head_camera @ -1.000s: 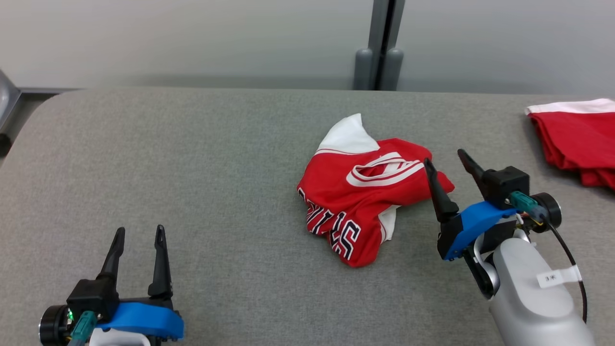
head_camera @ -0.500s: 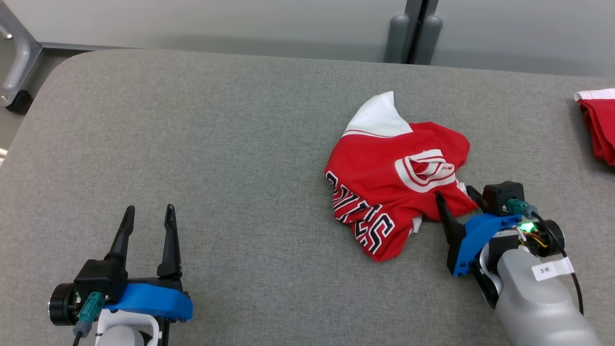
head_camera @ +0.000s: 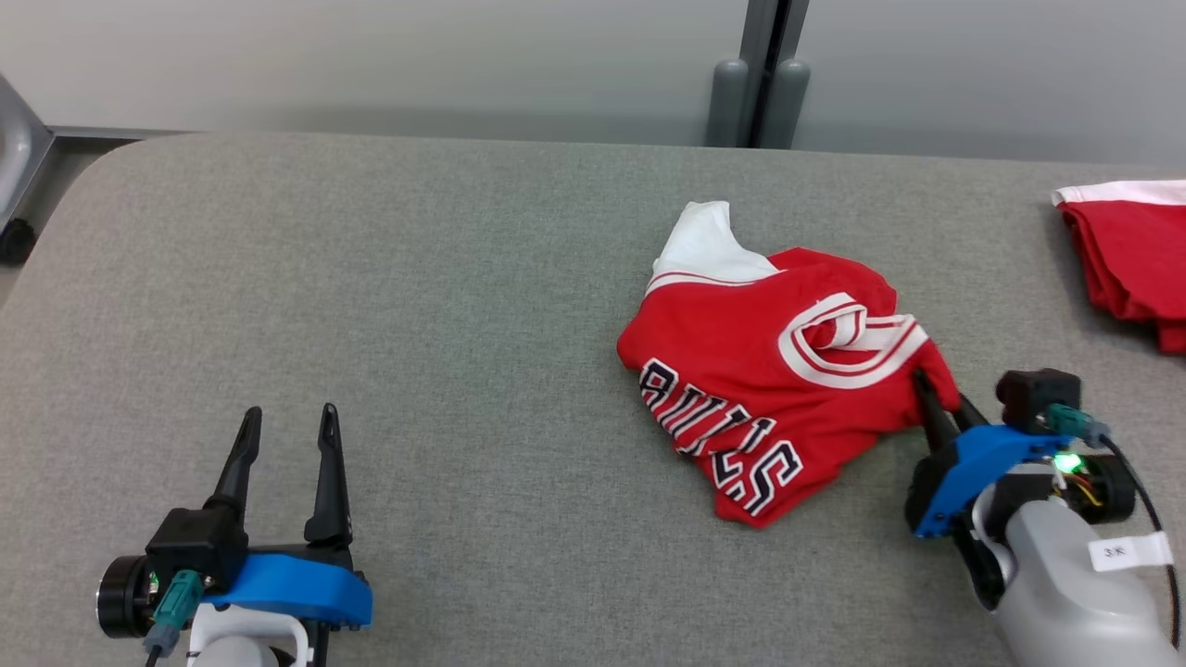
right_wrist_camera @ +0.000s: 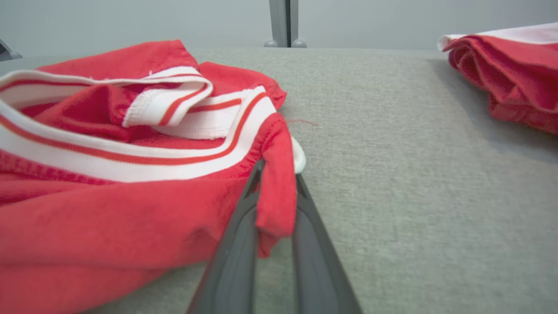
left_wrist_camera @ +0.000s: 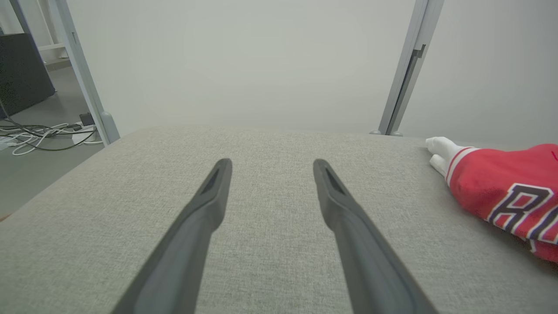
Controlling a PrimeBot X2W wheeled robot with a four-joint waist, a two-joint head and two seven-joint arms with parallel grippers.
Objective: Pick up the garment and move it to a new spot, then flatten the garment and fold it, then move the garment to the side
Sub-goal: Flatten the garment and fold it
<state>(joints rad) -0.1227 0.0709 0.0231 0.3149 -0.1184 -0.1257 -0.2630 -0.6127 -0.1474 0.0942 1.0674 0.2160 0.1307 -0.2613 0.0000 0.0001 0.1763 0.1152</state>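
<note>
On the right side of the grey cloth-covered counter (head_camera: 417,278), the right gripper (head_camera: 934,394) lies low, its two long dark fingers drawn almost together and pinching a fold of red cloth at the near right corner of the garment (head_camera: 760,371). The right wrist view shows this grip closely: a narrow flap of red fabric with a small white edge is clamped between the two fingers near their tips, and the rest of the cloth spreads away to the left. The garment is a red sports jersey, crumpled into a loose heap a little right of the counter's middle. Its surface is creased and partly doubled over itself. A white ribbed band with thin red stripes curls in a loop on top, close to the held corner. Black block letters edged in white run across the near side of the heap. A white panel pokes out at the far end, towards the back wall. The left gripper (head_camera: 290,412) sits well apart at the near left, fingers spread wide and pointing away from the robot, holding nothing and touching no cloth. A second red garment (head_camera: 1130,269) with a white edge lies at the far right of the counter, well apart from the jersey. A grey post (head_camera: 760,74) stands behind the counter.
</note>
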